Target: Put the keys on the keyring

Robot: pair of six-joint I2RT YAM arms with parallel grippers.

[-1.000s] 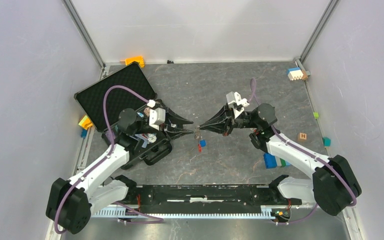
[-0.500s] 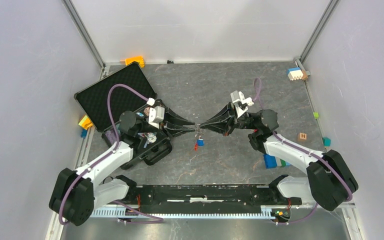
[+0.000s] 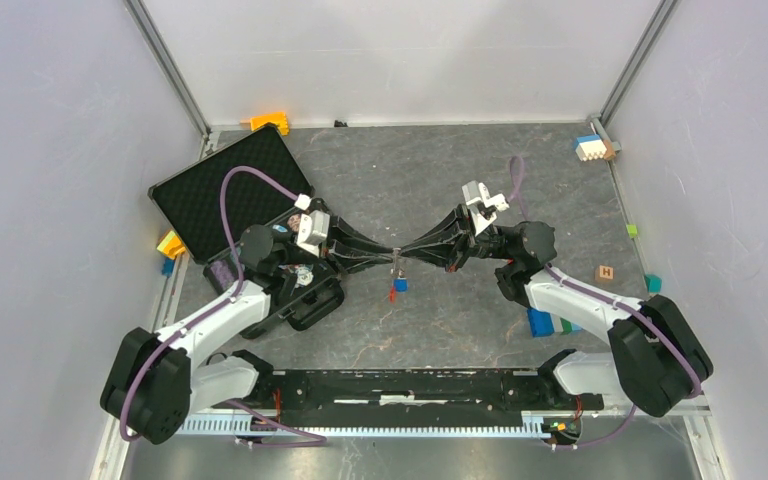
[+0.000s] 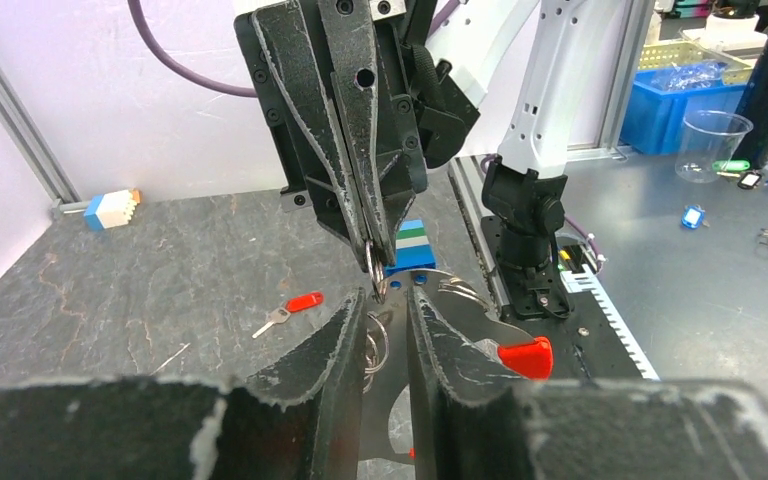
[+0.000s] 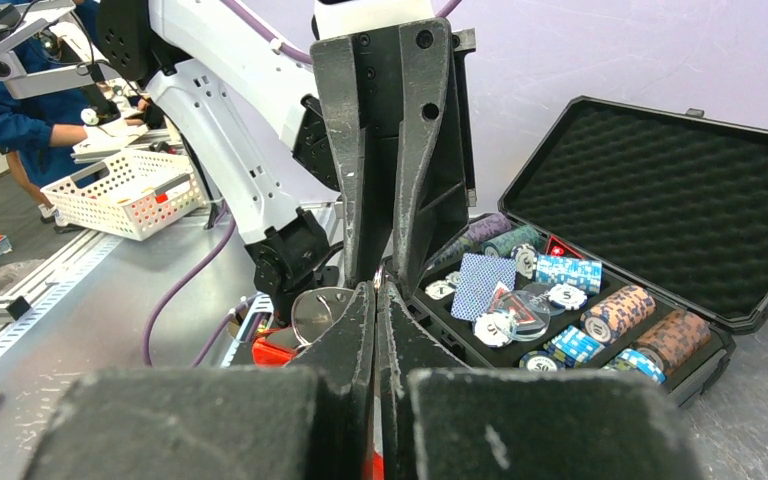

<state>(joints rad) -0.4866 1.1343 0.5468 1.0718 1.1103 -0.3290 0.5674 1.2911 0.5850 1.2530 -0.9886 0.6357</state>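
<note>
The black case (image 5: 660,190) lies open on the left of the desk (image 3: 440,170), its foam-lined lid tilted back toward the far left. Its tray holds rows of poker chips (image 5: 615,312), some loose chips and a blue card deck (image 5: 480,284). Both arms point at the middle of the desk, and their tips meet above it. The keyring (image 4: 460,312) is there between them: a curved, silvery-grey strap with a red clip (image 4: 526,357) on its near side and a small metal ring (image 4: 374,276) at its upper end. The right gripper (image 4: 372,288) has its jaws pressed together on that ring. The left gripper (image 4: 385,305) has its jaws narrowly apart, with wire coils in the gap and light showing beside them, so no pinch is visible. The red key (image 4: 288,311) lies flat on the desk, below the right gripper and apart from the keyring. The blue key (image 3: 401,285) shows just near of the tips, beside the clip. It is too small to tell whether it hangs from the ring or lies on the desk.
</note>
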